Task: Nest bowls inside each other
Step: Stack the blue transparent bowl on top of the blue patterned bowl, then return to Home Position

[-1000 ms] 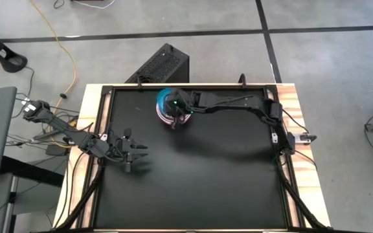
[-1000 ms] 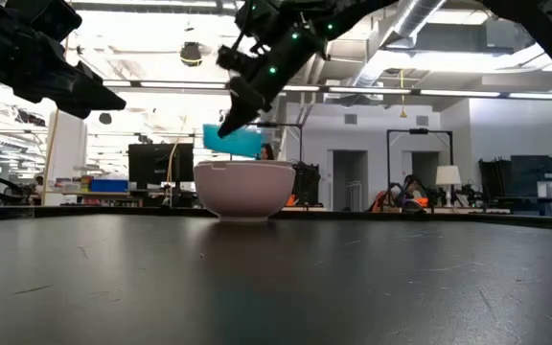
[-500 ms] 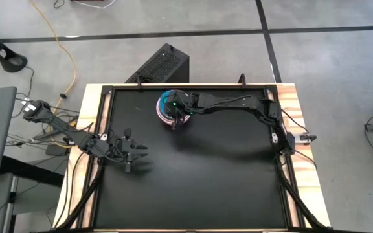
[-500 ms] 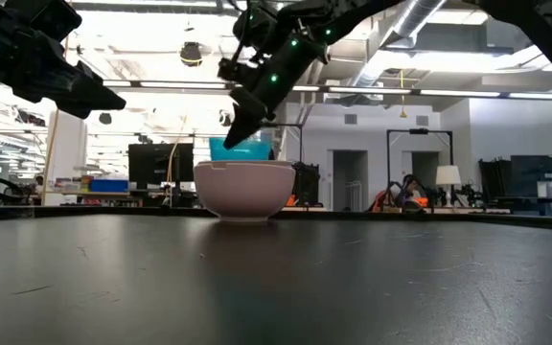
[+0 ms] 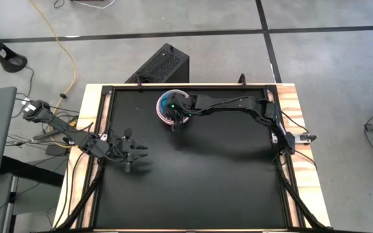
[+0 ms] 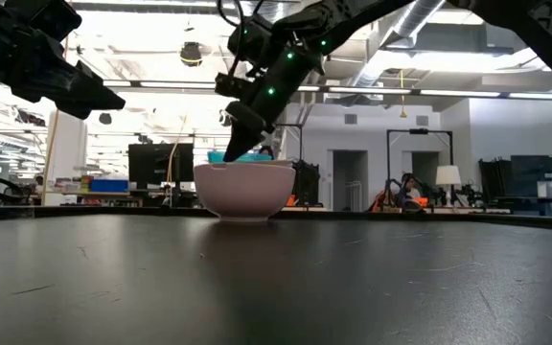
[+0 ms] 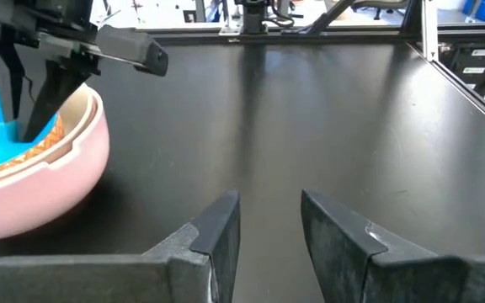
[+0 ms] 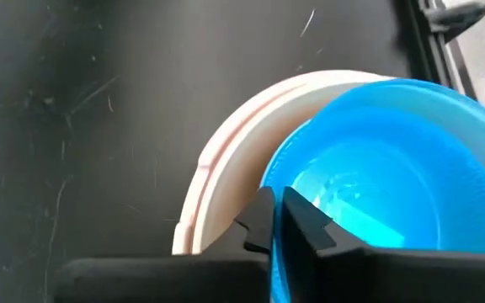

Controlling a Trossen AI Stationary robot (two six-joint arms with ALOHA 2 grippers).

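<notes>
Reaching across the far part of the black table top [image 5: 199,188], the right gripper [image 5: 177,120] sits over a stack of round plastic bowls [image 5: 171,107] near the far edge. From above, the stack reads as 1 round shape with a teal blue centre and a pinkish rim, and the number of bowls in it cannot be told there. The low view adds the profile: a pale pink outer bowl [image 6: 244,190] stands upright on the table, and only a thin strip of the teal blue bowl [image 6: 242,157] shows above its rim, under the right gripper [image 6: 233,144].

The right wrist view shows the grip itself: the 2 dark fingers [image 8: 297,220] are pinched on the near rim of the teal blue bowl [image 8: 394,185], which lies inside cream and pink rims [image 8: 226,168]. The left wrist view shows an orange-brown inner surface [image 7: 49,143] between the blue and the pale pink outer bowl [image 7: 49,181].

At the table's left side, well apart from the stack, hangs the left gripper [image 5: 133,154]; its jaws stand apart with nothing between them, above bare table.
</notes>
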